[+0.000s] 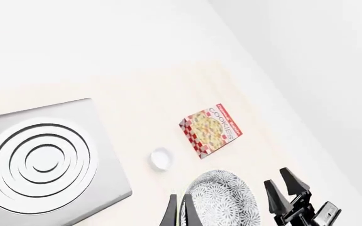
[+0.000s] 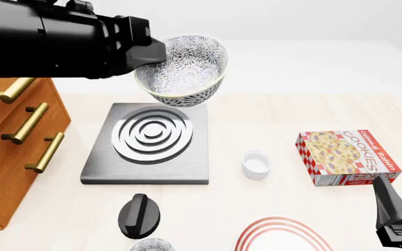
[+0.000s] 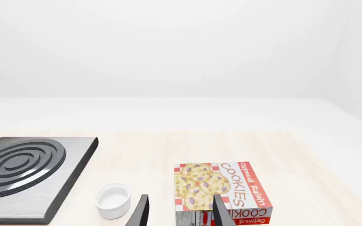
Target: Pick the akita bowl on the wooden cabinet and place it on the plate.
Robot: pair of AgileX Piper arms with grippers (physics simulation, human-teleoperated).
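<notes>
**Holding the bowl aloft over the burner**

Left gripper (image 1: pixel 182 213) had its fingers pinched on the rim of the wide, grey-speckled akita bowl (image 2: pixel 181 69), which hung tilted in the air above the square steel burner plate with grey rings (image 2: pixel 148 141). Orange-brown wooden cabinet with brass handles (image 2: pixel 12 157) stood at left. Round white plate with red rings (image 2: pixel 282 236) lay at the near edge. Right gripper (image 3: pixel 179 213) hung with fingers spread, nothing between them, facing the red cookie box (image 2: pixel 347 157), beside a small white cup (image 2: pixel 257 163).
</notes>
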